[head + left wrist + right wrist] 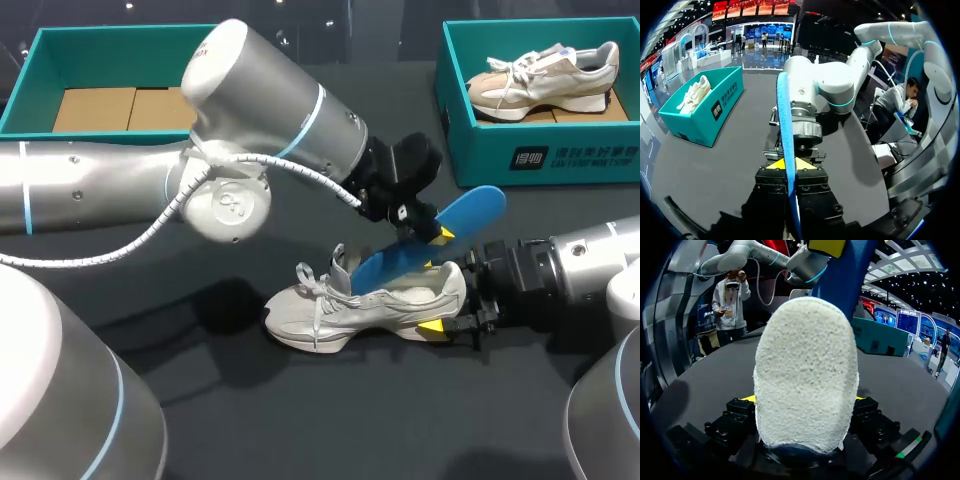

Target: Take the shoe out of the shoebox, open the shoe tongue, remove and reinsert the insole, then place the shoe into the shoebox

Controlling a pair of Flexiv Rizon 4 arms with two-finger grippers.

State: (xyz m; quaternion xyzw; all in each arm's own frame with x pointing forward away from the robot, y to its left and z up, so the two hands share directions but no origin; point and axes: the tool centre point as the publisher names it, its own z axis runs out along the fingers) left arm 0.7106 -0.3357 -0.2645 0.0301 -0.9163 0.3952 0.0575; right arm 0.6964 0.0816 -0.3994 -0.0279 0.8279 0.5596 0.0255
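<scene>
A pale grey shoe [365,305] lies on the dark table with its toe toward my left arm. My right gripper [448,298] is shut on its heel; in the right wrist view the fuzzy heel [805,375] fills the space between the fingers, and a yellow tip [746,399] shows beside it. A blue insole [470,212] slants up out of the shoe's opening, its lower end still inside. My left gripper [438,234] is shut on the insole's middle. The left wrist view shows the insole [785,115] edge-on between the yellow tips of that gripper [790,164].
A teal shoebox [545,160] at the back right holds a second, beige shoe [545,78]. Another teal box [45,60] with cardboard inside stands at the back left. My left arm's wrist [230,200] hangs over the table's middle.
</scene>
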